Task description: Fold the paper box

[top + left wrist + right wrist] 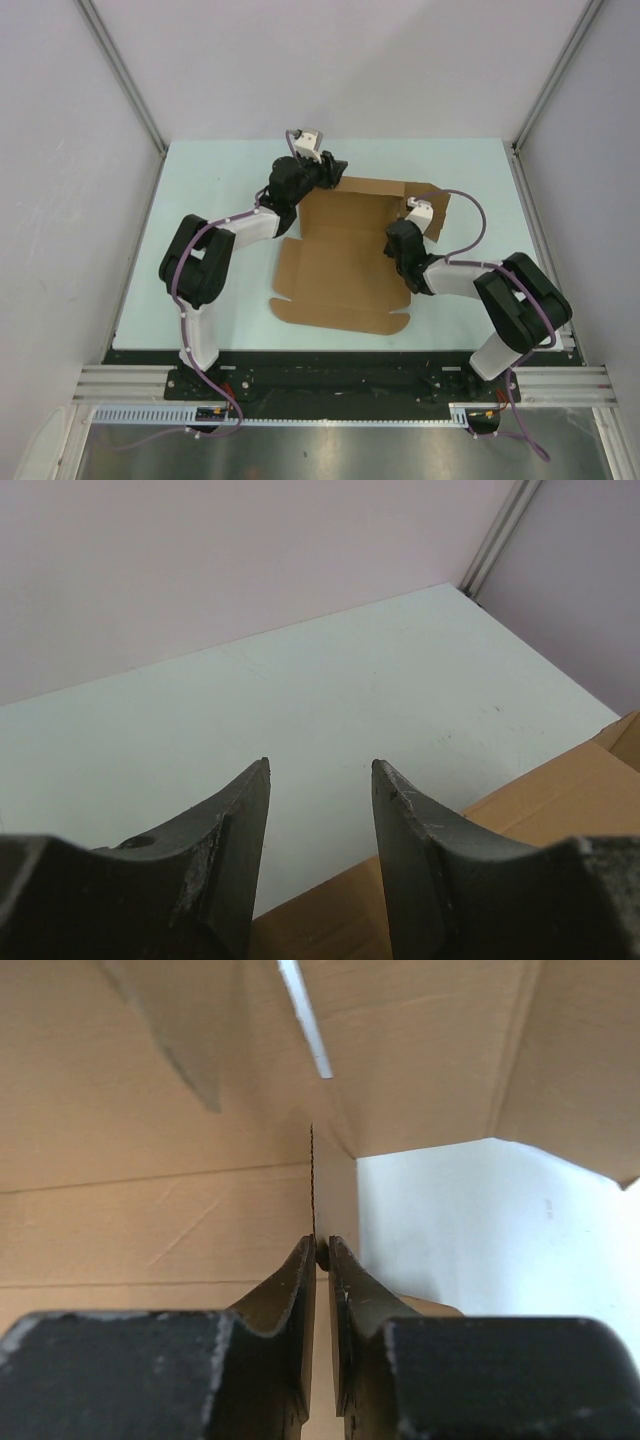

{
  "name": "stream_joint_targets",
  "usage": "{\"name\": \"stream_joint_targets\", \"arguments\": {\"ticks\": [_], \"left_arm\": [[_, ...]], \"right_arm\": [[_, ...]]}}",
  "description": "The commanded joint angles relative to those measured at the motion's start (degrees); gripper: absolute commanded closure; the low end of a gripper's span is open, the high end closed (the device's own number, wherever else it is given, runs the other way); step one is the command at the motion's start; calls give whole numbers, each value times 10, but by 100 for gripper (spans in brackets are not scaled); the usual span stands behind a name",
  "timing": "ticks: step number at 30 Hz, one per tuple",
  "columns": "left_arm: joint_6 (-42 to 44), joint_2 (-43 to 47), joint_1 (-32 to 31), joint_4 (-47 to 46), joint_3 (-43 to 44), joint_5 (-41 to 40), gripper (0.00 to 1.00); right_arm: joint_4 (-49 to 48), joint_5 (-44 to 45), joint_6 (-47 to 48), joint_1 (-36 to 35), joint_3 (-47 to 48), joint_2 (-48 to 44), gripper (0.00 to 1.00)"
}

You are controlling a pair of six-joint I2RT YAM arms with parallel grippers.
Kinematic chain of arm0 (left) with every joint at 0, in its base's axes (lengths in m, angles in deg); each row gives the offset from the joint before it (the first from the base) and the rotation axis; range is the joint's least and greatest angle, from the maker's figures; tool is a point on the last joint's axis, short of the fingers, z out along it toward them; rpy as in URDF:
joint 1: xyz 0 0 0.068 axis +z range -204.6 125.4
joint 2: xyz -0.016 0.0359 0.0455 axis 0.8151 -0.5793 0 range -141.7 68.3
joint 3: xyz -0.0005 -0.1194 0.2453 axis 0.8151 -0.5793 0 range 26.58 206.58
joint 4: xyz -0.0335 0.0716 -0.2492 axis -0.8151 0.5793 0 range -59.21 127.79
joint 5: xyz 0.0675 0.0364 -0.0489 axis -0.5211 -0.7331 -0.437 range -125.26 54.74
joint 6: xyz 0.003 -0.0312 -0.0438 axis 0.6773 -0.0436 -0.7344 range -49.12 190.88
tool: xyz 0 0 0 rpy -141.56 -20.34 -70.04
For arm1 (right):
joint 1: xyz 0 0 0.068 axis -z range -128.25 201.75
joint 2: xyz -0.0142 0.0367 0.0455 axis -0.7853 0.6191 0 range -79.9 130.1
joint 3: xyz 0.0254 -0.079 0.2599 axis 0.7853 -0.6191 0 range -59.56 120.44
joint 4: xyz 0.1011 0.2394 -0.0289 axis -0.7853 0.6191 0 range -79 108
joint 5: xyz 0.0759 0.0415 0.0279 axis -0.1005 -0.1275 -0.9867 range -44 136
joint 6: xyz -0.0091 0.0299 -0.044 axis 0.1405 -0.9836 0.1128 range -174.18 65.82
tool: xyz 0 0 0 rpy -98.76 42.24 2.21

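**Tabletop.** In the overhead view a pale tabletop (200, 200) carries one item, with both arms reaching in from the lower edge of the frame.

**Paper box.** The paper box (340, 270) is a brown cardboard die-cut sheet lying at the centre of the frame. It is partly folded, with its bottom panel flat on the tabletop and its back panel standing upright. Rounded tabs show along its lower edge, and further flaps along its upper and right edges.

**Left hand.** The left hand (336, 167) sits at the upper left corner of the sheet. In its wrist view the two dark fingers (235, 830) stand apart with nothing between them. Bare tabletop fills the gap, and a cardboard edge (560, 800) runs across the lower right of that frame. Whether the fingers touch the cardboard cannot be told.

**Right hand.** The right hand (402, 230) is at the right edge of the sheet. In its wrist view the fingers (290, 1300) are pressed almost together, clamped on the thin edge of a flap standing upright between them. The flat panel lies left of that flap, the tabletop right of it.
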Motion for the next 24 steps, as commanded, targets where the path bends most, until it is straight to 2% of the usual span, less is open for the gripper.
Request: {"name": "stream_joint_targets", "arguments": {"ticks": [1,6,8,12,21,24], "left_arm": [[-4,-3,-8,31,-14,17,50],[-5,-2,-8,29,-15,17,50],[-5,-4,-8,29,-16,18,49],[-5,-5,-8,29,-17,17,50],[-5,-8,-8,30,-16,18,50],[-5,-10,-8,30,-16,17,50]], "right_arm": [[-26,-25,-9,-8,6,31,88],[-25,-39,-11,-20,5,61,87],[-23,-43,-13,-28,5,68,84],[-18,-57,-21,-33,5,79,70],[1,-104,-51,-8,7,99,61],[15,-94,-49,-15,7,84,60]]}}
